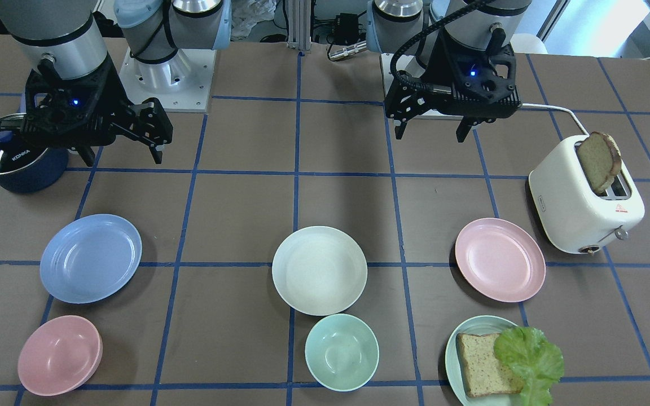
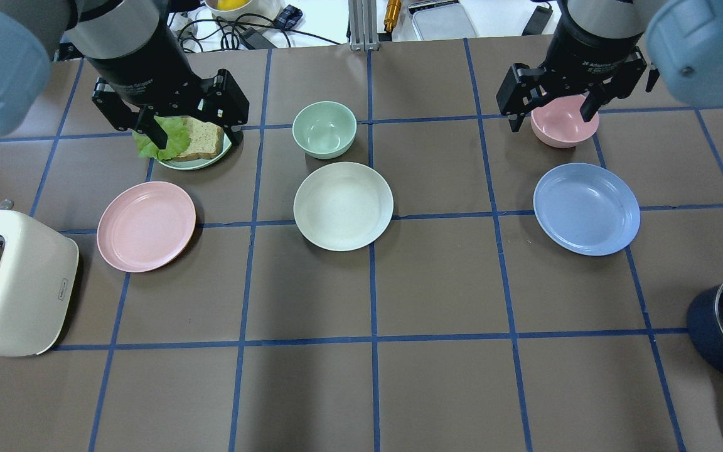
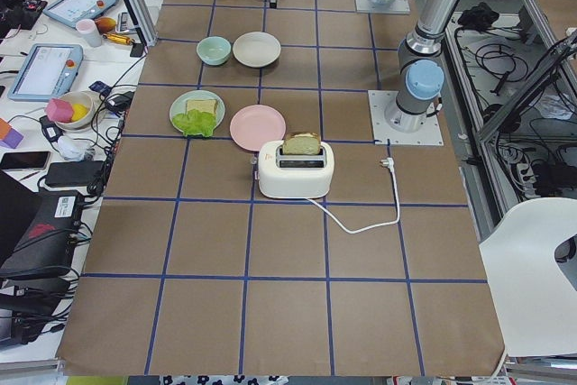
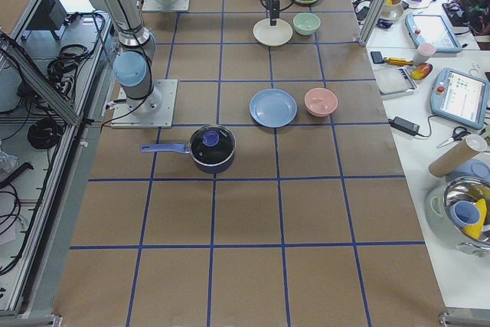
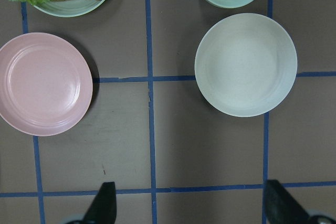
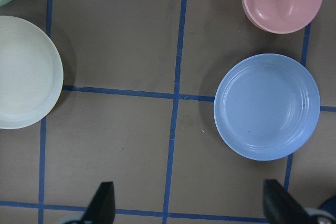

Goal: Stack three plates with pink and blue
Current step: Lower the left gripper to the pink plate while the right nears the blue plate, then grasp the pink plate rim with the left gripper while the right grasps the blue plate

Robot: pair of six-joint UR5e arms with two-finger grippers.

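While left hand [image 2: 198, 137] and right hand [image 2: 552, 120] hang open, empty, three plates lie apart on the bench [image 2: 437, 282].
Pink plate [image 2: 146, 226] left, cream plate [image 2: 342, 206] middle, blue plate [image 2: 586, 208] right.

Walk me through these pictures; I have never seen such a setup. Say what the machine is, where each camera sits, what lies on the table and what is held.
A robot's left arm and right arm stand at a table, each ending in a two-finger tool. One picture faces the robot from across the table, one looks over its shoulders, two look along the table from its ends, and two come from cameras on the wrists, looking down. On the table lie three separate plates: a pink plate, a cream plate and a blue plate. Also there are a pink bowl, a green bowl, a green plate with bread and lettuce, a toaster holding a slice, and a lidded dark pot. The left tool and the right tool hang above the table, both open and empty.
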